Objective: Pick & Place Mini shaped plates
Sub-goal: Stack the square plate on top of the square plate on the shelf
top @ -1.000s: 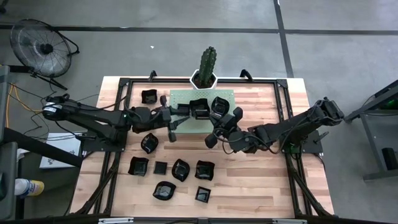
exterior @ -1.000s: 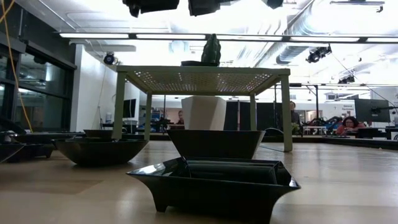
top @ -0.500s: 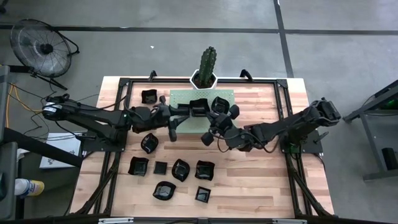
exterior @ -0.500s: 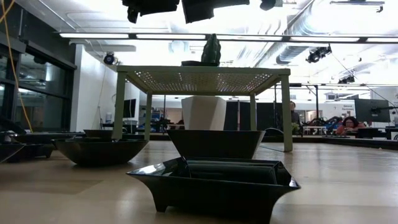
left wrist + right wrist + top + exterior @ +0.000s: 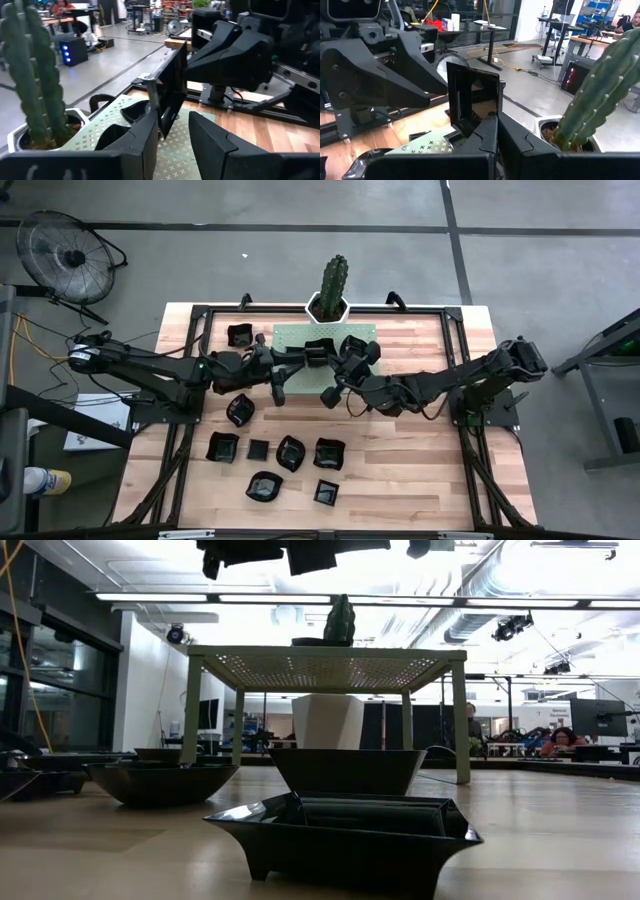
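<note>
My right gripper holds one black mini shaped plate in the air over the pale green stand. The square plate stands on edge. My right gripper comes level from the table's right, shut, and its fingertips pinch the plate's edge. Another black plate sits on the stand's top. Several more lie on the table nearer the front, resting on their bases, and one sits left of the stand. My left gripper holds its two fingers part open near the plate, gripping nothing. It comes level from the table's left. The plate stands on edge, lifted clear above the stand. My right gripper's shut fingertips grip the plate's lower edge, level from the right.
A cactus in a white pot stands just behind the stand at the table's far edge. Black plates fill the near middle of the table. Bare wood lies at the right.
My right gripper, shut all along, has gone toward the table's left and a little toward the far edge, carrying the held plate toward my left gripper, and its wrist has rolled. My left gripper has stayed in place and rolled its wrist.
</note>
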You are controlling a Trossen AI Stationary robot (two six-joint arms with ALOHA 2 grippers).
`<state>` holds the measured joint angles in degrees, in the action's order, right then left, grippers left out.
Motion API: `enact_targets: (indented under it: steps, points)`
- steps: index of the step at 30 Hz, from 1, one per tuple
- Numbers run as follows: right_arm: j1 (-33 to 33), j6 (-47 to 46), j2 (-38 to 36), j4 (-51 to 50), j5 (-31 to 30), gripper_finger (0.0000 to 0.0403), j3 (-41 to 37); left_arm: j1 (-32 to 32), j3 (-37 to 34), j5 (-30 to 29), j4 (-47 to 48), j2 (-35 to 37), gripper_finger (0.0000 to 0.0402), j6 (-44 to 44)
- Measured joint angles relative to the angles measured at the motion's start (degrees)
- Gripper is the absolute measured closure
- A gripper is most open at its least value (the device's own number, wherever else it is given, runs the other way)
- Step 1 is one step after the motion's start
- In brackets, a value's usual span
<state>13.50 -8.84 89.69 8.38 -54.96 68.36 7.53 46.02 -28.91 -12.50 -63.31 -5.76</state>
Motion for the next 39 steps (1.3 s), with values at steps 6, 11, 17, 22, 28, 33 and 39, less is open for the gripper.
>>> enact_targets:
  steps: [6,11,17,22,28,33,39]
  points:
    - [-0.1,0.3,0.0,0.1,1.1,0.0403,0.0,0.0,0.0,-2.0,-0.1,0.0,0.0293,-0.8]
    - [-0.7,0.3,0.0,0.2,1.8,0.0403,0.0,0.0,0.0,-2.2,-1.2,0.0,0.0293,-0.9]
    - [-1.8,0.4,0.0,1.6,3.1,0.0403,0.0,0.0,0.1,-2.3,-1.7,-1.6,0.0293,-2.4]
    - [-1.9,1.9,0.0,2.1,3.3,0.0403,0.0,0.0,0.1,-3.5,-1.6,-2.2,0.0293,-3.9]
    - [-1.9,2.4,0.0,2.3,4.2,0.0403,0.0,0.0,0.0,-5.7,-1.5,-2.3,0.0293,-5.0]
    - [-1.9,2.4,0.0,2.2,4.5,0.0403,0.0,0.0,0.0,-6.6,-1.5,-2.3,0.0295,-5.0]
    - [-1.9,2.4,0.0,1.9,4.6,0.0403,0.0,0.0,0.0,-6.7,-1.5,-2.3,0.0331,-5.2]
